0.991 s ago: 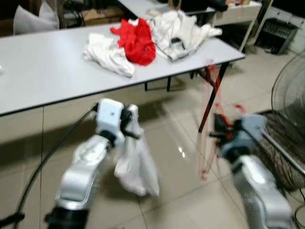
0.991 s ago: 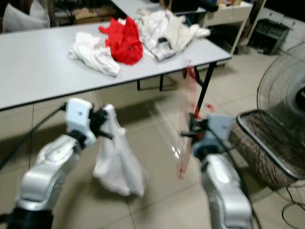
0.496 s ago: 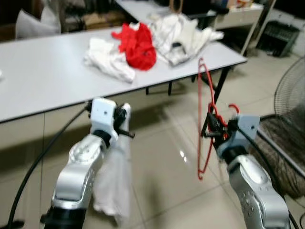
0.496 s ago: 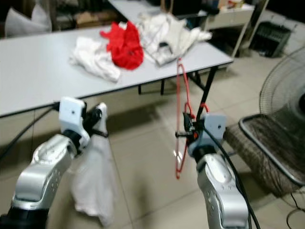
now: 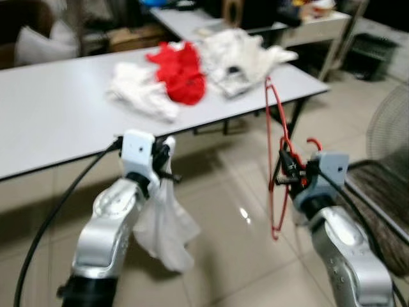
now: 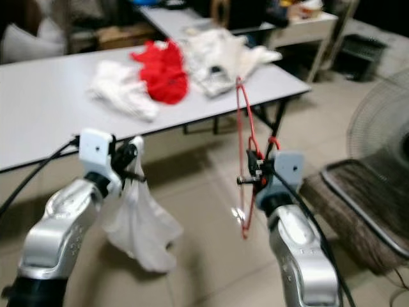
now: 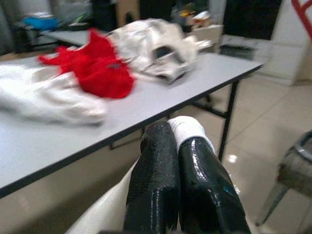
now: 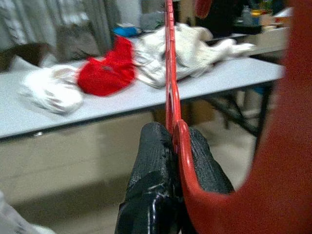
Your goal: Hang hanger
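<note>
— Beige floor tiles (image 5: 236, 256) run under you, glossy enough to throw a glare spot. What do your wrist cameras give you that the head cameras don't?

— Your left wrist view shows the left pincer (image 7: 178, 146) pressed together on a fold of the white garment (image 5: 165, 224), the cloth bulging out past the black fingertips (image 7: 195, 165). From the head you see only that garment hanging limp below the pincer, above the floor. Your right wrist view shows the right pincer (image 8: 174, 141) pinching the red hanger (image 5: 275, 160), its wire running straight up between the fingers (image 8: 153, 161) and its hook a big red blur close to the lens.

— And the hanger itself?

— You hold it in the air at your right, in front of the tabletop's (image 5: 57, 109) near edge. It is thin red wire, standing on edge, gripped about midway. The top reaches up across the tabletop corner and the bottom curve hangs over the tiles.

— Farther out?

— On the tabletop you have a white bundle (image 5: 142, 96), a red garment (image 5: 180, 73) beside it, and a cream jacket (image 5: 239, 51) next along. A fan's wire guard (image 6: 383, 128) stands at your right, blurred.
</note>
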{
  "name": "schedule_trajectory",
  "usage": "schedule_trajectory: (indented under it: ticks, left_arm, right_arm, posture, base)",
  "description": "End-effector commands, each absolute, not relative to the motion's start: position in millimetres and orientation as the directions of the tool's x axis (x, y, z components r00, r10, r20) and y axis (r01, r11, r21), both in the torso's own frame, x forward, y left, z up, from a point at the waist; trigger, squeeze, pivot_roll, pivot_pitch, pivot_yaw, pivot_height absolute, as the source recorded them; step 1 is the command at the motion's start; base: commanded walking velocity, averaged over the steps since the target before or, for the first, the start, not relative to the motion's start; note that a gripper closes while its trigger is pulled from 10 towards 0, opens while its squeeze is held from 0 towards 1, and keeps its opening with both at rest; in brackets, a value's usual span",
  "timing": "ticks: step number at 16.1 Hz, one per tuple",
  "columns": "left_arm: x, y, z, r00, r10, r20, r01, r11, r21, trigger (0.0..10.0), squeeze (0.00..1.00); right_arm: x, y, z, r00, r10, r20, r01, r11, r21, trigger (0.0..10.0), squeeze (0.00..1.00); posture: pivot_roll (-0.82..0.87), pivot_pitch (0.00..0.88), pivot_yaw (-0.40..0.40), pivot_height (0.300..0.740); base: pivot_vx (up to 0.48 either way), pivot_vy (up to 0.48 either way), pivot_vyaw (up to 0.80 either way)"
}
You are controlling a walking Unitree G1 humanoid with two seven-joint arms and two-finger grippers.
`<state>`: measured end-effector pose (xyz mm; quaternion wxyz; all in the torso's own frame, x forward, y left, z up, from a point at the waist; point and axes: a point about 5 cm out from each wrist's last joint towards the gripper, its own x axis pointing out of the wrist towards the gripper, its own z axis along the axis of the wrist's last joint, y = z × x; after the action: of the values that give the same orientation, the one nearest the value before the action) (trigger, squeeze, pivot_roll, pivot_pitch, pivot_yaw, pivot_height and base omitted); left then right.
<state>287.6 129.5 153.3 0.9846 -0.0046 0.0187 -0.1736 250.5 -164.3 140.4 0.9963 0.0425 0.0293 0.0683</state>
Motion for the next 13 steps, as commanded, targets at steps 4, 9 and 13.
schedule_trajectory:
  ticks: [4,9,13]
  left_arm:
    - [287.8,126.8,160.5,0.934,-0.358,0.000,0.358,0.934,-0.007,10.0,0.00]
    - [288.5,126.6,160.0,0.932,-0.361,-0.002,0.361,0.932,-0.006,10.0,0.00]
    - [290.7,127.1,160.8,0.934,-0.358,0.005,0.358,0.934,-0.006,10.0,0.00]
  right_arm:
    - [251.9,-162.4,143.3,0.989,0.141,-0.040,-0.139,0.989,0.050,10.0,0.00]
    - [252.1,-163.8,141.4,0.990,0.133,-0.047,-0.131,0.990,0.055,10.0,0.00]
    - [255.2,-163.6,142.1,0.990,0.137,-0.041,-0.135,0.990,0.047,10.0,0.00]
  posture:
    - [-0.15,0.000,0.014,0.740]
    - [-0.15,0.000,0.016,0.740]
    - [-0.15,0.000,0.010,0.740]
  base:
    - [0.378,0.000,0.00]
    - [0.383,0.000,0.00]
    - [0.382,0.000,0.00]
